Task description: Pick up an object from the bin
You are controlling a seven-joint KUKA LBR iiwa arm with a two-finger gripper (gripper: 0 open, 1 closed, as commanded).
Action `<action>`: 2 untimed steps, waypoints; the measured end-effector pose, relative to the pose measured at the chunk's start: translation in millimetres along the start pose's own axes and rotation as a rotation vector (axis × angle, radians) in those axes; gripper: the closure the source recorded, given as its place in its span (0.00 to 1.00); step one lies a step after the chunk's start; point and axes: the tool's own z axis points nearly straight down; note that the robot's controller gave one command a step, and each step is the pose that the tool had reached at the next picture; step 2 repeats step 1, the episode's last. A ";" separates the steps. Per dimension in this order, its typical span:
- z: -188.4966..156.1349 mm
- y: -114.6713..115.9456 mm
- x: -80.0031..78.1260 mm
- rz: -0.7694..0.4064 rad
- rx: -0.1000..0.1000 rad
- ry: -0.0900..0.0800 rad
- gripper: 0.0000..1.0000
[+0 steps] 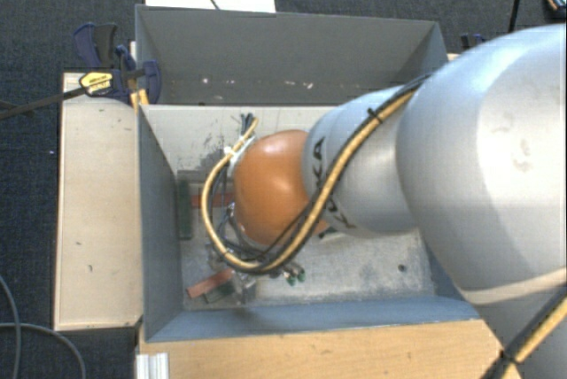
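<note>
Mostly hidden under the arm's (478,156) orange cover (270,187), the gripper (237,275) sits low in the bin (283,50), poking out just below the cover's lower-left edge. Whether it is apart or together cannot be told, since the cover and the looped cable (332,169) block it. The nearest thing is a reddish-brown flat piece (208,285), lying on the floor below and left of the cover, just beside the gripper. Contact between the two cannot be made out. Its long axis runs near level across the view, tilted a little: the left end is lower and points toward the near-left corner, and the right end is higher and runs in under the gripper, where it is partly hidden. Nothing can be seen clamped in the gripper. Left of the cover, a dark green bar (184,209) lies close along the left wall, its long axis running up-down in the view, with a thin red strip (197,202) just beside it on the cover's side. Below the cover and to the right of the gripper is a small green thing (295,276), too small to identify and apart from the reddish-brown flat piece. The arm and the cover overhang the middle of the floor, so anything lying straight beneath the cover is hidden. The floor right of the cover shows scuffed grey metal.
</note>
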 end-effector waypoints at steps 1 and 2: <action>-152.1 -25.3 2.6 0.082 0.002 -0.005 1.00; -152.1 -25.3 2.6 0.082 0.002 -0.005 1.00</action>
